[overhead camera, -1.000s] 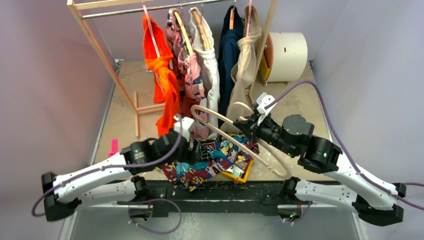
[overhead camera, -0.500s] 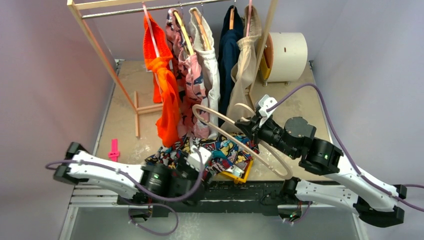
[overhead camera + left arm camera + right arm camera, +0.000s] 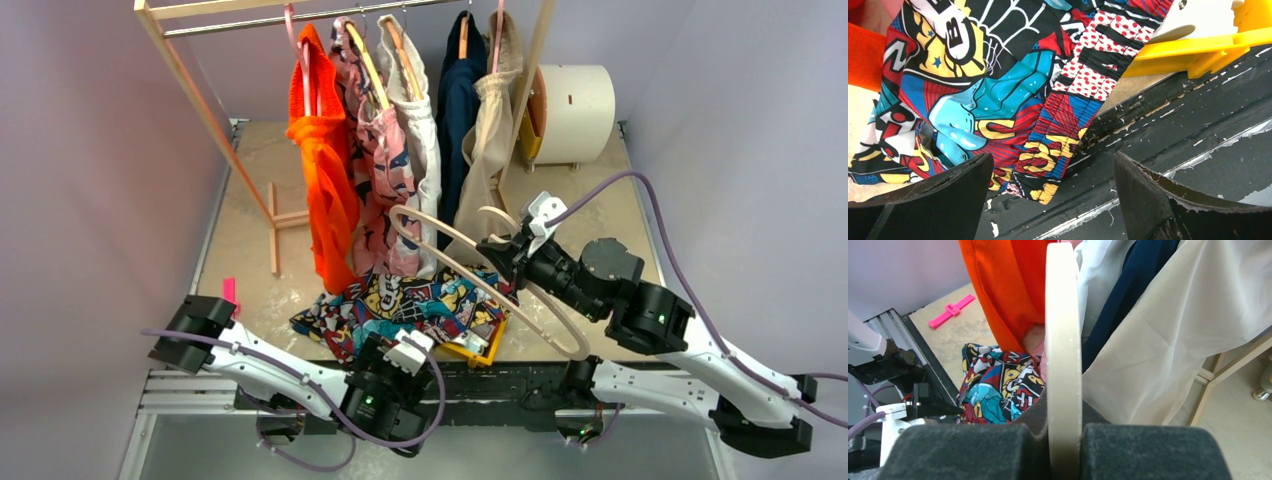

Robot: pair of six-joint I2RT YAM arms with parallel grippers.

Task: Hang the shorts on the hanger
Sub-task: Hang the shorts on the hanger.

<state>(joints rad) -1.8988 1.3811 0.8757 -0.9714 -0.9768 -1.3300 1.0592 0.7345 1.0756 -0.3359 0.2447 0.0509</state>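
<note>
Right wrist: hanger [image 3: 1063, 330] cropped, pinched in right claw [image 3: 1064, 442].

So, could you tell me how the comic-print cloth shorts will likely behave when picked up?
The comic-print cloth shorts lie crumpled in soft folds, so they will probably sag limply from any pinch point. The gathered elastic waistband looks thicker, likely the firmest place to grip. One edge overlaps a yellow plastic piece, which might shift if the cloth drags.

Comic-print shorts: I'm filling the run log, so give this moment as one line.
left jaws: open, empty, beside floppy comic-print cloth shorts | right jaws: shut on thin cream curved hanger | shorts: not on hanger
</note>
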